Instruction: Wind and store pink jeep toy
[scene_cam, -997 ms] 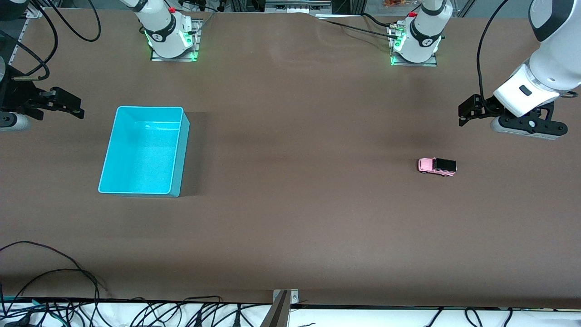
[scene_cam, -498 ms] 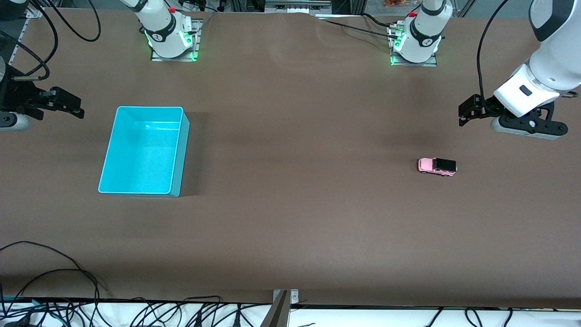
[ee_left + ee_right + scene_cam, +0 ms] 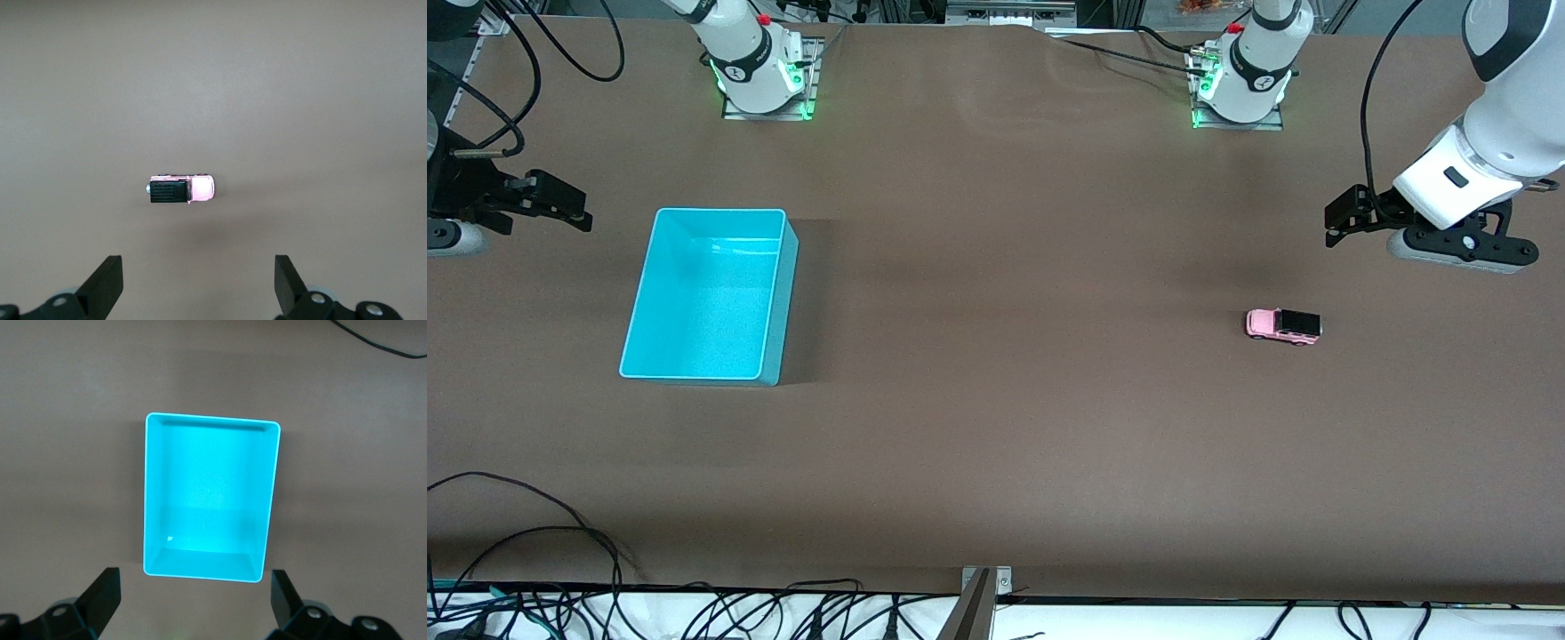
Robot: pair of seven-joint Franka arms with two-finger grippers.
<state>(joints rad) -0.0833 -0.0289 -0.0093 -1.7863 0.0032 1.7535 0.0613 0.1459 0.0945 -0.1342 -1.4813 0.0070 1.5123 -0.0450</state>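
While both arms hang raised | left tool wide | right tool wide

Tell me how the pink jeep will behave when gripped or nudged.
The jeep stands on four small wheels, so a nudge along its length would probably roll it. It looks tiny and boxy, likely light and rigid. Its narrow body could slip or twist between fingers.

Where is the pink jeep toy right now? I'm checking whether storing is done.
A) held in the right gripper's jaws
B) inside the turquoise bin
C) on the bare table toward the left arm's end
C: the pink jeep toy sits on the table, far from the empty turquoise bin.
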